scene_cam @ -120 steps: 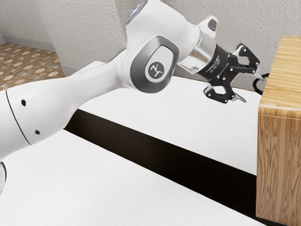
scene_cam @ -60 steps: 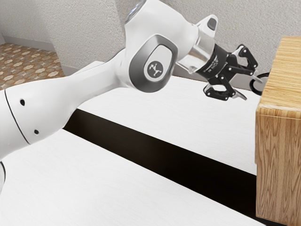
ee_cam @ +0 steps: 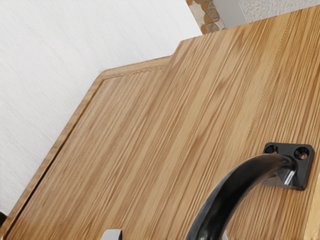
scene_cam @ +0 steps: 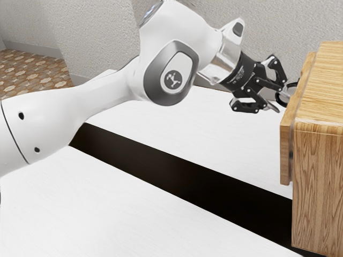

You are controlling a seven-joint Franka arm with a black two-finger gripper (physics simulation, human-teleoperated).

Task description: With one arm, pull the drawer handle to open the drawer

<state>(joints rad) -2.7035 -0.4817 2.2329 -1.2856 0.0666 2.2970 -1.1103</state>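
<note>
A wooden cabinet (scene_cam: 319,176) stands at the exterior view's right. Its drawer front (scene_cam: 286,134) sticks out a little from the cabinet body, toward the arm. My black gripper (scene_cam: 274,97) reaches in from the left and is shut on the black curved drawer handle (scene_cam: 285,90) near the drawer's top. In the wrist view the handle (ee_cam: 240,190) arches from its black mounting plate (ee_cam: 292,162) down under my hand, over the wood-grain drawer front (ee_cam: 165,150).
The cabinet rests on a white table (scene_cam: 177,128). A dark gap (scene_cam: 177,176) splits that table from a nearer white surface (scene_cam: 107,214). A grey wall (scene_cam: 80,21) and patterned floor (scene_cam: 27,69) lie behind the arm.
My gripper has drawn back toward the exterior view's left with the handle. The drawer front, flush with the cabinet a second ago, now stands out from it.
</note>
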